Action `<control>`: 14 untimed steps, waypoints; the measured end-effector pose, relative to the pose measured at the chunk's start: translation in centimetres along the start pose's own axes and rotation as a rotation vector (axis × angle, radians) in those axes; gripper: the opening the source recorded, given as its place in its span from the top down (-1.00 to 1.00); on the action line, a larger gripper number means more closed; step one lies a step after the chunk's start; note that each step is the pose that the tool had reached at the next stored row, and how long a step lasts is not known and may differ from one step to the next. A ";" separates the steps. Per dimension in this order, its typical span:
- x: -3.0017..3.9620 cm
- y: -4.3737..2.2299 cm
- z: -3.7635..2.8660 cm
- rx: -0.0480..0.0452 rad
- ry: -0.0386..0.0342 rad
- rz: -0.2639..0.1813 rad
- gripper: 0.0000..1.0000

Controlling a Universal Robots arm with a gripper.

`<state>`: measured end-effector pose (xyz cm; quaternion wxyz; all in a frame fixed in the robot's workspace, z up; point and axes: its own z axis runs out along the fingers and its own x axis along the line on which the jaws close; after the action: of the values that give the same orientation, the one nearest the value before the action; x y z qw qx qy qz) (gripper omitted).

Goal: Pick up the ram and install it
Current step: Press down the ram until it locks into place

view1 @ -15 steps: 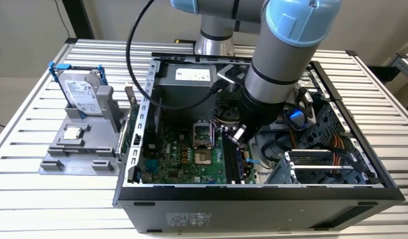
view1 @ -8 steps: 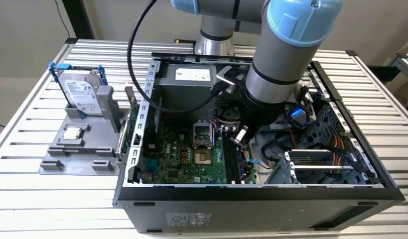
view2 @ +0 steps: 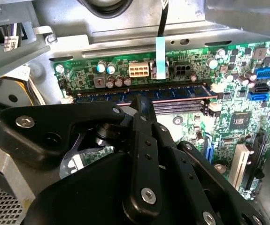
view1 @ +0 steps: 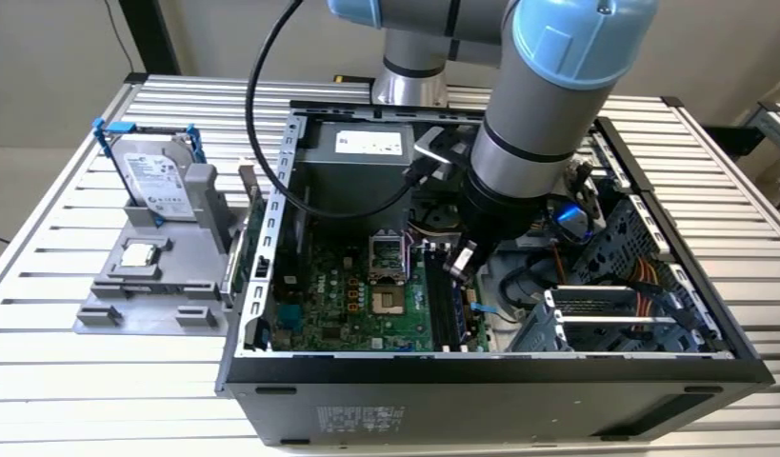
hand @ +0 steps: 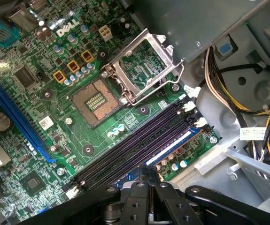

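1. The gripper [view1: 462, 263] hangs inside the open case [view1: 491, 367], low over the memory slots [hand: 139, 145] at the board's [view1: 351, 305] edge; its fingers [view2: 142, 110] look pinched together right above the ram, though whether they grip it or only press on it cannot be told.
2. The ram [view2: 139, 95] lies along the outermost slot, standing on its long edge, seemingly seated or nearly so.
3. In the first wrist view its blue edge [hand: 170, 147] shows beside the empty dark slots, parallel to them.
4. To finish well, pressure should go straight down, evenly along the stick, so neither end rides high.
5. The white latches [hand: 189, 106] at the slot ends should close by themselves; one left splayed would suggest a half-seated stick.
6. The open socket [hand: 142, 65] and cables [hand: 219, 84] lie near, so sideways drift should be avoided.
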<state>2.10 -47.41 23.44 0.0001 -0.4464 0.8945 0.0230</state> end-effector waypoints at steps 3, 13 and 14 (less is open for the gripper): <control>-0.02 -0.02 0.00 -0.0009 0.0018 -0.045 1.00; -0.04 -0.05 0.01 -0.0046 0.0092 -0.224 1.00; -0.04 -0.05 0.01 -0.0050 0.0099 -0.242 1.00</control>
<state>2.17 -47.41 23.43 -0.0027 -0.5510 0.8342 0.0229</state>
